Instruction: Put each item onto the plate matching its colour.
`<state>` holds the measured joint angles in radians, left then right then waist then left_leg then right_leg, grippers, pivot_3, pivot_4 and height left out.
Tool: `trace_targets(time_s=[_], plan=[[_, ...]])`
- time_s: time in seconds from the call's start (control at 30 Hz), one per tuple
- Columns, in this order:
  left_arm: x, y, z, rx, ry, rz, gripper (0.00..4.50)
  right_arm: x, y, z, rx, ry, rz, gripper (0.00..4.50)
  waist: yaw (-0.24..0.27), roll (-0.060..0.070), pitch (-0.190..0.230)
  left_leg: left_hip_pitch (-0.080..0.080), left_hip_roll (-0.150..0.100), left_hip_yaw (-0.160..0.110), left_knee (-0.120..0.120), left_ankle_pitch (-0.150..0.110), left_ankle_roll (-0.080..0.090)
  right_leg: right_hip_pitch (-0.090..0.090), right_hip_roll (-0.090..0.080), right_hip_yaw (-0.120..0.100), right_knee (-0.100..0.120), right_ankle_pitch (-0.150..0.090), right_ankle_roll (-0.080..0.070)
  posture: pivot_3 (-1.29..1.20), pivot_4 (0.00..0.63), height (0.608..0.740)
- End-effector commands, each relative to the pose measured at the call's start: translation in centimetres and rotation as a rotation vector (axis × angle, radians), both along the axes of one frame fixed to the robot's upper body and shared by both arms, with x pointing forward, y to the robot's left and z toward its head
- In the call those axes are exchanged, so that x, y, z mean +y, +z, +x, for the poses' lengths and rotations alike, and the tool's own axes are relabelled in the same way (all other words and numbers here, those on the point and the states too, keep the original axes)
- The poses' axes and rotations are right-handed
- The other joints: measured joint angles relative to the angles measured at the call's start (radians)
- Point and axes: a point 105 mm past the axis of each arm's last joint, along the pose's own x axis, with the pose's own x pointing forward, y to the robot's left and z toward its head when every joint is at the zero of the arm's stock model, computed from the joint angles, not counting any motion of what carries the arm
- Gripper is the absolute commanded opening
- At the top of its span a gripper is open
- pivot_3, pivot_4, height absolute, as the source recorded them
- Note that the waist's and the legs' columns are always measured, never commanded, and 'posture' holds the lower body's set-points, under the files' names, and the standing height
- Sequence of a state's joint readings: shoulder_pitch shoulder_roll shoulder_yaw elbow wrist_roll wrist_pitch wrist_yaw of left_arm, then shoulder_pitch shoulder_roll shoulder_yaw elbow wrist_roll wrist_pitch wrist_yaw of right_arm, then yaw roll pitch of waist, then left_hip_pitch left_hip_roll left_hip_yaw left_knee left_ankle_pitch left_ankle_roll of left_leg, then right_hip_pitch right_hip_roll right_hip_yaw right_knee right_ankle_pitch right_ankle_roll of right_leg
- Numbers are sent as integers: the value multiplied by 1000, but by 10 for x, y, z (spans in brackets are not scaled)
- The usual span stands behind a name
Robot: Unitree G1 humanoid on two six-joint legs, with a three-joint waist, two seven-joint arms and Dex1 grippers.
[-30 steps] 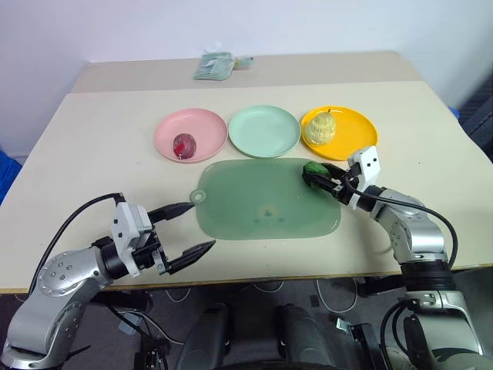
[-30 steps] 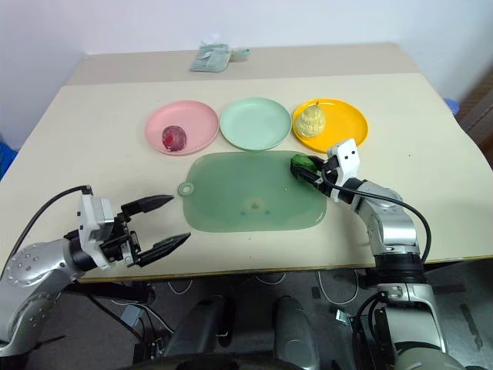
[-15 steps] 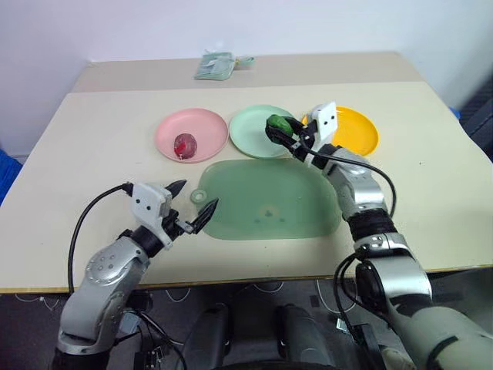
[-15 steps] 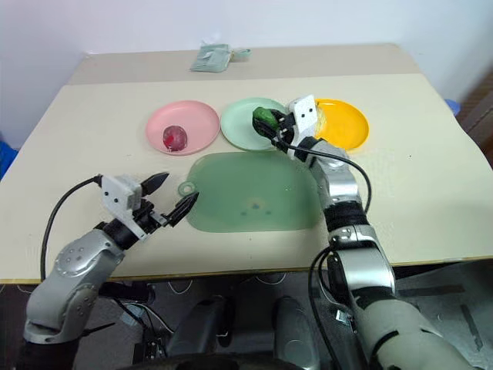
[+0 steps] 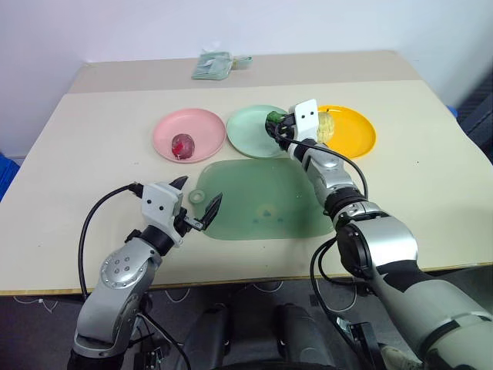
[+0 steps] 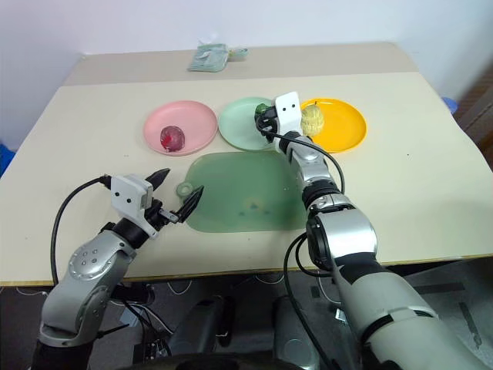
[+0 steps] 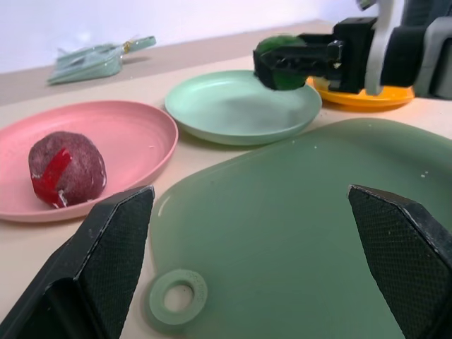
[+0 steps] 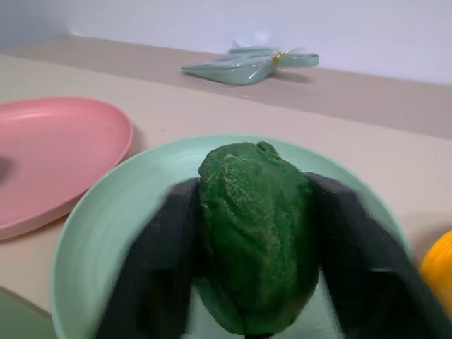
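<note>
Two silver-grey metal arms with black joint bands, white wrist blocks, looping black cables, left gripper and right gripper with tapered black fingers

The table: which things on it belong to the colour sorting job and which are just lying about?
Job: pink plate, dark red fruit, mint green plate, dark green fruit between the right gripper's fingers, yellow plate, pale yellow fruit.

Lying about: translucent green mat, small clear packet.

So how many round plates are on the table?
3, in a row: the pink plate on the left, the mint green plate in the middle, and the yellow-orange plate on the right. None look hidden.
</note>
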<state>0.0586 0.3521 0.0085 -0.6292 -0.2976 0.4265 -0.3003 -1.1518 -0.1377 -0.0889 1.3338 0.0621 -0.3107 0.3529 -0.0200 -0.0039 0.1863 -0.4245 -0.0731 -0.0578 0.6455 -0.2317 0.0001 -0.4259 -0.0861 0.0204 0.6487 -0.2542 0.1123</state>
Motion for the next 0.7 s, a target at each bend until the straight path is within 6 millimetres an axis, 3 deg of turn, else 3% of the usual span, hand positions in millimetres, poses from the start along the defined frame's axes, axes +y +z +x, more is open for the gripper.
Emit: trace_targets(time_s=[0.03,0.17,0.37,0.5,0.7], plan=[[-1,11,-4,-34,-9,-3,4500,5,32,4,-98,-23,11,4323,2,0,0,0,0,0,0,0,0,0,0,0,0,0,0,0,150,740],[-5,12,0,-32,-32,-4,4500,-1,49,3,-163,-2,46,4421,3,0,0,0,0,0,0,0,0,0,0,0,0,0,0,0,150,740],[1,16,13,-56,-13,22,4500,-30,73,-8,-307,40,70,4421,3,0,0,0,0,0,0,0,0,0,0,0,0,0,0,0,150,740],[7,21,15,-61,-74,7,4500,-58,66,-48,-338,105,10,4421,12,-1,0,0,0,-2,0,-2,3,1,0,-1,0,0,0,0,150,740],[21,27,13,-77,-107,17,4500,-100,47,-112,-201,108,-86,4421,8,1,0,-1,0,-1,1,-3,5,0,-1,0,0,0,0,0,150,740]])
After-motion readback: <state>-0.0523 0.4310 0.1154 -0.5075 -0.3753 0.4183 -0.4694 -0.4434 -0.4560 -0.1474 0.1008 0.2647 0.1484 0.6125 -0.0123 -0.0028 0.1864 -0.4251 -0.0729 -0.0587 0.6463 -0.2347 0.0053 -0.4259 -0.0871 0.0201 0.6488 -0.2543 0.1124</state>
